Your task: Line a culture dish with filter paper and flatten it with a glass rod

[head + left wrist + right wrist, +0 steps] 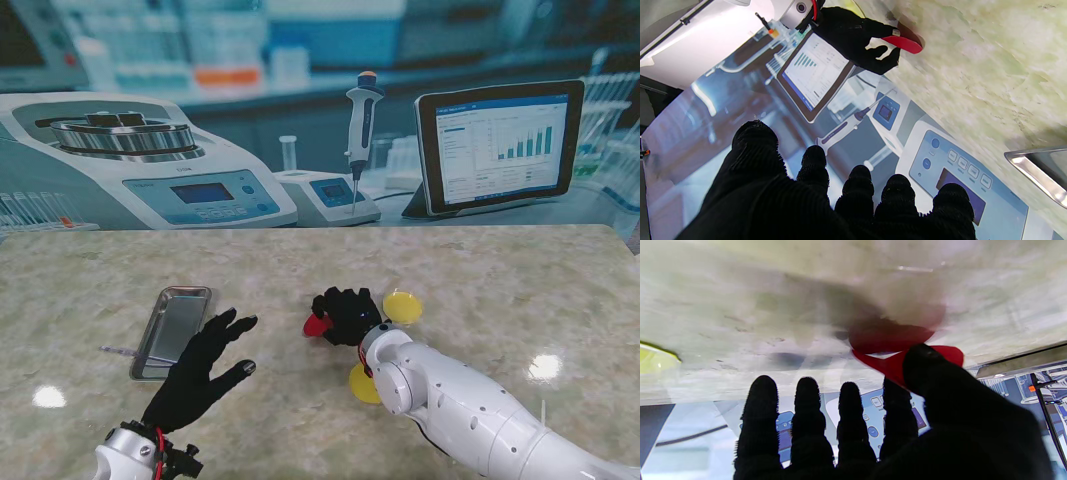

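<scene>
The right hand [347, 314] has a red filter paper [903, 42] pinched by one edge between thumb and forefinger; its other fingers [806, 396] are partly curled. The disc hangs just off the table [500, 280], casting a dark shadow right under the fingertips. It looks thin and floppy, so I would guess it bends or slips easily and is best held lightly at the rim, as now. Two yellow discs [403, 306] lie close beside that hand, one partly under the wrist. I cannot make out a culture dish. The left hand [205, 365] hovers spread and empty, its fingertips next to a metal tray [172, 330], where a glass rod [120, 351] seems to rest.
</scene>
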`<state>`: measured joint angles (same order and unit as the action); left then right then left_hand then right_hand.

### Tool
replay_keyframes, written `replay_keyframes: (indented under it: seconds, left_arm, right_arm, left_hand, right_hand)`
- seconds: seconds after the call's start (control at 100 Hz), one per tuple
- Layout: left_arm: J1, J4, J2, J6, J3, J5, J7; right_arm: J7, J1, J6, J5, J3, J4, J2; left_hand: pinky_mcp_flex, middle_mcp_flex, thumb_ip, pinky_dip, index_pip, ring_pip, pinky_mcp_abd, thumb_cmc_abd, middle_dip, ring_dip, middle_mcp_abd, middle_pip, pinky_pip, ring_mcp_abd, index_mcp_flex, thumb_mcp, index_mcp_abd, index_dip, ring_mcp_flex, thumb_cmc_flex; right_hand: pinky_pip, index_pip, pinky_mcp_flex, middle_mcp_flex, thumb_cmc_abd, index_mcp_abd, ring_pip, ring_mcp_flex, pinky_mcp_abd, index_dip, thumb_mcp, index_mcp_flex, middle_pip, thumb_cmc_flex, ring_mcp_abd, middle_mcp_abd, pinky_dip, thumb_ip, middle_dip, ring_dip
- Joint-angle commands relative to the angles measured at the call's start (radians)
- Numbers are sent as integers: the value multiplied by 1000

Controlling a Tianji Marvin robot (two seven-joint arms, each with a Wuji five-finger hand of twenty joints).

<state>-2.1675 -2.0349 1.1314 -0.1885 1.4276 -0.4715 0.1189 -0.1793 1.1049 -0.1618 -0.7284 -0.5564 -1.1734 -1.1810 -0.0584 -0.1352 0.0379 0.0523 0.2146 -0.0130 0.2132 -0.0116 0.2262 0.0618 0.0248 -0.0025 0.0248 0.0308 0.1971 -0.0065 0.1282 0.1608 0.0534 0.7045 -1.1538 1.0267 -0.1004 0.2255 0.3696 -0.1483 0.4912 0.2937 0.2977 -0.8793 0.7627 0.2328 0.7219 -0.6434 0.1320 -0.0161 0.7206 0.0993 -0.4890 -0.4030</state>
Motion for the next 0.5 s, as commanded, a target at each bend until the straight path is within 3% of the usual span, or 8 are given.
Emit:
replay_keyframes:
  seconds: [0.0,0.23,0.49]
  left_arm:
    - [-7,-5,1,-3,0,0,-1]
    - [-9,-4,2,-4,1,-3,3]
    - [-12,-3,2,-10,2,-3,6]
  right_arm:
    - [-9,3,5,7,2,12,-10]
    - [-63,18,22,8,-26,18,-18]
    - [-64,69,29,-54,-102,-74,12]
  left_hand:
    - [1,18,-26,25,19,-8,-18,-6,24,14,10,8,-39,-21,1,-8,24,10,-27,18]
    - [1,18,-26,25,19,-8,-19,-7,24,14,11,9,-39,-22,0,-8,24,10,-26,18]
    - [1,18,-26,25,20,-8,-18,-7,24,14,12,9,-39,-23,1,-8,24,10,-26,18]
  right_hand:
    - [-41,50,-1,18,-33,-36,32,34,22,22,-14,48,14,-55,-13,28,17,28,-8,-12]
    - [-56,92,-14,65,-73,-72,43,62,27,19,-43,183,25,-123,-16,30,22,25,-7,-12]
    - [-60,110,-15,98,-49,-62,45,77,29,23,-26,241,25,-130,-17,35,24,26,-5,-11]
